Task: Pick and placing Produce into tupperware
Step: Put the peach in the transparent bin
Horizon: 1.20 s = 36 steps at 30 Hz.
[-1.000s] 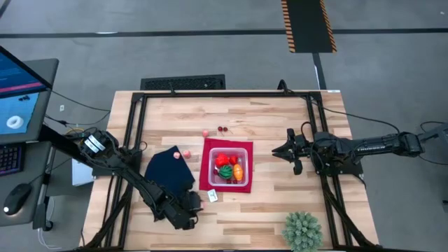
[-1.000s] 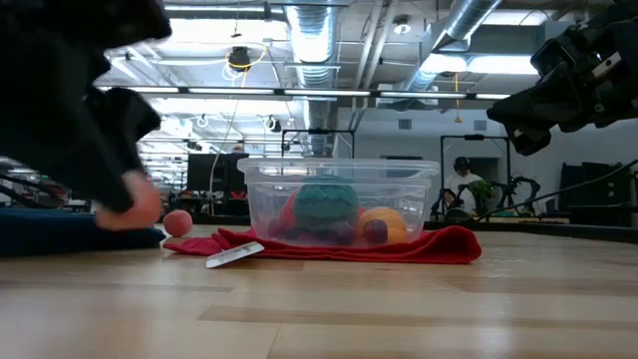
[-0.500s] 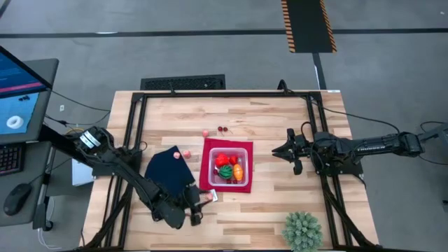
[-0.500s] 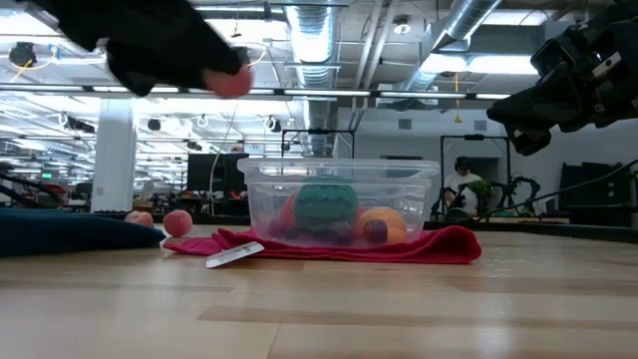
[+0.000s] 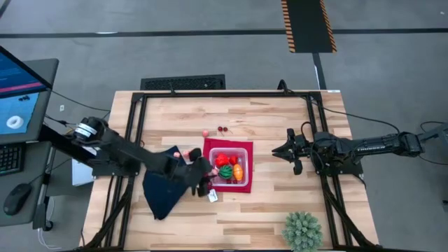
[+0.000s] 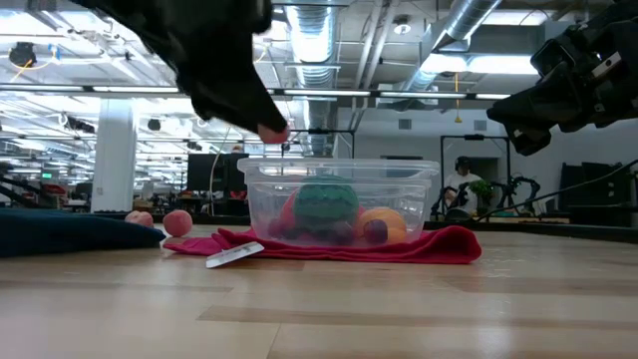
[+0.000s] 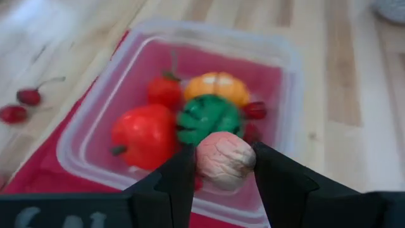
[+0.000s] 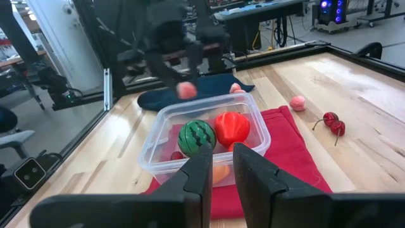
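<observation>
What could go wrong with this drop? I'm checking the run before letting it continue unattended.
The left gripper holds a pink fruit over the near rim of the tupperware, not its middle; released now, it might hit the rim and roll onto the red mat. The tupperware already holds a red tomato, green striped ball and orange piece, so the fruit could bounce off them.

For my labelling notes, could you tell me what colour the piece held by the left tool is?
Pale pink piece, clearest in the left wrist view.
</observation>
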Tool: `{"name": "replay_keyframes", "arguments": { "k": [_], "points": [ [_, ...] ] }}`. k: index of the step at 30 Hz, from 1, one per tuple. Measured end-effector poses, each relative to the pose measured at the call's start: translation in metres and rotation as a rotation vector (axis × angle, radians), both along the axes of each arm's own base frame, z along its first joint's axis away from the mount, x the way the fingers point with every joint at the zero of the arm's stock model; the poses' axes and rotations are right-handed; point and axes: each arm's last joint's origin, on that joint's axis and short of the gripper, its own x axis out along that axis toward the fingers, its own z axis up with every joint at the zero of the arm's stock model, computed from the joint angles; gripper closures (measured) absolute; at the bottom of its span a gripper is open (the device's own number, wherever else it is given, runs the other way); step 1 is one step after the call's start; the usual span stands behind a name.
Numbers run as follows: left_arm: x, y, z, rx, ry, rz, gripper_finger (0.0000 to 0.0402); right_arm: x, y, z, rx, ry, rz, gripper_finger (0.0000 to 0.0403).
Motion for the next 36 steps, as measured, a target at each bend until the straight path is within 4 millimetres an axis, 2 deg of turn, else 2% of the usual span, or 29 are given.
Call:
{"name": "replay_keyframes", "arguments": {
  "k": [4, 10, 19, 22, 25, 29, 33, 36],
  "points": [
    [0.004, 0.024, -0.004, -0.060, 0.072, -0.025, 0.0262, 0.000, 0.000, 0.000, 0.000, 0.000, 0.000, 0.0315],
    [0.007, 0.032, -0.004, -0.049, 0.089, -0.074, 0.0252, 0.000, 0.000, 0.000, 0.000, 0.000, 0.000, 0.0315],
    [0.008, 0.035, -0.001, 0.024, 0.078, -0.086, 0.0160, 0.000, 0.000, 0.000, 0.000, 0.000, 0.000, 0.0315],
    [0.007, 0.035, -0.001, 0.034, 0.082, -0.082, 0.0144, 0.000, 0.000, 0.000, 0.000, 0.000, 0.000, 0.0315],
    [0.000, 0.030, 0.005, 0.081, 0.076, -0.029, 0.0142, 0.000, 0.000, 0.000, 0.000, 0.000, 0.000, 0.0315],
    [-0.014, 0.010, 0.009, 0.145, 0.017, 0.074, 0.0141, 0.000, 0.000, 0.000, 0.000, 0.000, 0.000, 0.0315],
    [-0.040, -0.006, 0.005, 0.175, -0.024, 0.114, 0.0141, 0.000, 0.000, 0.000, 0.000, 0.000, 0.000, 0.0315],
    [-0.062, -0.005, -0.003, 0.116, -0.006, 0.180, 0.0141, 0.000, 0.000, 0.000, 0.000, 0.000, 0.000, 0.0315]
  ]
}}
